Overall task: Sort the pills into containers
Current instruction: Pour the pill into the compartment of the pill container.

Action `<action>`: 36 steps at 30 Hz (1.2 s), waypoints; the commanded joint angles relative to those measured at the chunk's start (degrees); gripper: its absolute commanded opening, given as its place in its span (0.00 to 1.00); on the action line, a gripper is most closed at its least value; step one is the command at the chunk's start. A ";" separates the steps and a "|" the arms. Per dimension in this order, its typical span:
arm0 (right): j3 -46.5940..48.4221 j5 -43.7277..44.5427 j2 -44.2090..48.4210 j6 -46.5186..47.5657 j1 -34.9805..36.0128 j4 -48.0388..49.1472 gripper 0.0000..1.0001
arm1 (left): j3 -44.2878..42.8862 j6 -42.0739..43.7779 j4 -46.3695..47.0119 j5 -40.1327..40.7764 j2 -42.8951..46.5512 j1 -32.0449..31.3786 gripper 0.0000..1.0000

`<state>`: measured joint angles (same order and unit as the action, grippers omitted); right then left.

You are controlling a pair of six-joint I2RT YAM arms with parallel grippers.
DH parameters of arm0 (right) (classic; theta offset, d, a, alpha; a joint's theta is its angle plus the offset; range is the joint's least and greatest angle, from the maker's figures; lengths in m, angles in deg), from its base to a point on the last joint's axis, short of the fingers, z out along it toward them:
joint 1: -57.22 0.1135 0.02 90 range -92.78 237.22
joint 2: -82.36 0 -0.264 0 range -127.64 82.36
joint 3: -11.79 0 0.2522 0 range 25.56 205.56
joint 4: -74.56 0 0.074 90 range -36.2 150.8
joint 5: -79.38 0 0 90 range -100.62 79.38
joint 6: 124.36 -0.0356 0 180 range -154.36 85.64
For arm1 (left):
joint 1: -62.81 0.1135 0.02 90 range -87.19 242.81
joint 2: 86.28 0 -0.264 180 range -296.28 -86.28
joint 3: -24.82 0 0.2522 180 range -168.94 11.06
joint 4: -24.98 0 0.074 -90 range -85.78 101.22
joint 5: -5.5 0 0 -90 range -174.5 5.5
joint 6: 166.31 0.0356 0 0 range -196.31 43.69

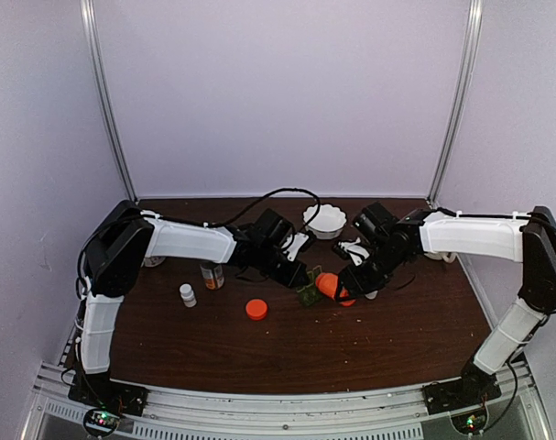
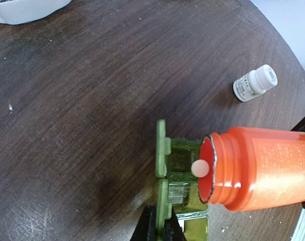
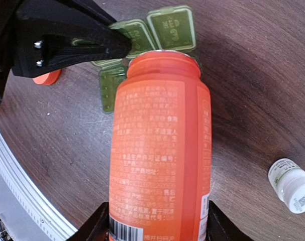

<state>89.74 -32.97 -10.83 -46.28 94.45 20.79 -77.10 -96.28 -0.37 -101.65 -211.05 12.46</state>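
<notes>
The small dark-green pill box (image 2: 180, 175) lies mid-table with its hinged lids (image 3: 171, 27) flipped open, showing its containers (image 2: 181, 161). My left gripper (image 2: 165, 228) is shut on one open lid at the box's edge. My right gripper (image 3: 156, 223) is shut on an uncapped orange bottle (image 3: 160, 145), which lies tipped on its side with its mouth (image 2: 208, 170) over the box. One round whitish pill (image 2: 200, 168) sits at the bottle's lip above a cell. From the top view the bottle (image 1: 331, 285) and box (image 1: 310, 293) meet between the two arms.
An orange cap (image 1: 256, 309) lies to the left of the box. A small white bottle (image 1: 187, 294) and a grey-capped labelled bottle (image 1: 212, 273) stand at the left. A white bowl (image 1: 324, 220) sits at the back. Another small white bottle (image 3: 291, 186) lies near the right arm.
</notes>
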 commanded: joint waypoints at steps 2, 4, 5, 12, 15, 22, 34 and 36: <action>-0.35 0.02 0.94 -0.12 -0.23 0.56 0.00 | -0.96 0.89 1.49 -0.22 -1.11 -0.28 0.00; 0.79 -2.23 0.04 1.51 -0.30 -1.49 0.00 | -0.93 0.89 1.49 -0.18 -1.09 -0.28 0.00; -0.46 -3.33 1.79 0.62 -0.36 0.73 0.00 | -0.95 0.96 1.54 -0.25 -1.09 -0.28 0.00; 0.26 -1.59 0.30 1.84 -0.80 -1.52 0.00 | -1.05 0.98 1.55 -0.33 -1.09 -0.28 0.00; -1.35 -1.77 1.86 1.04 -0.84 0.77 0.00 | -0.96 0.94 1.57 -0.19 -1.09 -0.27 0.00; -3.06 -2.33 5.33 0.77 -0.85 3.51 0.00 | -0.96 0.89 1.58 -0.23 -1.09 -0.28 0.00; -1.40 1.43 2.44 2.20 -0.92 -1.14 0.00 | -0.96 0.81 1.58 -0.23 -1.09 -0.28 0.00; -2.77 -1.88 3.67 1.63 -0.93 1.91 0.00 | -1.05 0.81 1.45 -0.23 -1.13 -0.28 0.00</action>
<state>86.20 -33.69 -8.07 -44.99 93.90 21.71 -77.10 -96.21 -0.37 -101.65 -211.07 12.46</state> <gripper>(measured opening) 0.562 0.041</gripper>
